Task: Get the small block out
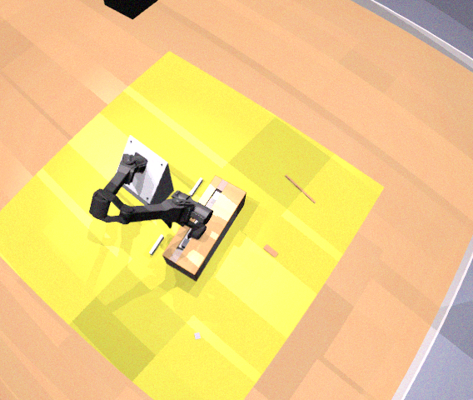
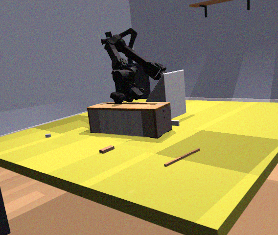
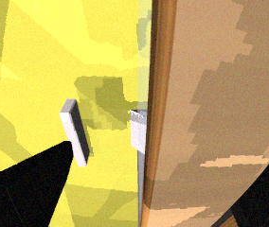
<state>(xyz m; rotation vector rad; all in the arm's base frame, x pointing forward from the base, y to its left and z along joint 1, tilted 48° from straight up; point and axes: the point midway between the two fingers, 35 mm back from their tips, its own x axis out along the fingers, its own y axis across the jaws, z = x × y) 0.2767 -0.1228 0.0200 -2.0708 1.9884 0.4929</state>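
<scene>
The box (image 1: pixel 194 259) (image 2: pixel 120 122) (image 3: pixel 210 85) stands upright on the yellow table, with a wooden top and a long slot in it. My gripper (image 1: pixel 181 231) (image 2: pixel 126 101) (image 3: pixel 143 149) is open and empty, low over the box's robot-side edge. In the wrist view one finger is over the table outside the clear panel, the other over the wooden top. A whitish piece (image 3: pixel 137 133) shows behind the clear panel's edge; I cannot tell whether it is the block or part of the shelf. The block is not clearly seen in the top and exterior views.
White bars (image 1: pixel 196 187) (image 1: pixel 156 244) (image 2: pixel 175 123) (image 3: pixel 78 137) lie on the robot's side of the box. A brown brick (image 1: pixel 271 251) (image 2: pixel 106 149) and a thin stick (image 1: pixel 300 188) (image 2: pixel 182 157) lie beyond it. A small grey-white cube (image 1: pixel 196 336) (image 2: pixel 47 135) lies far off.
</scene>
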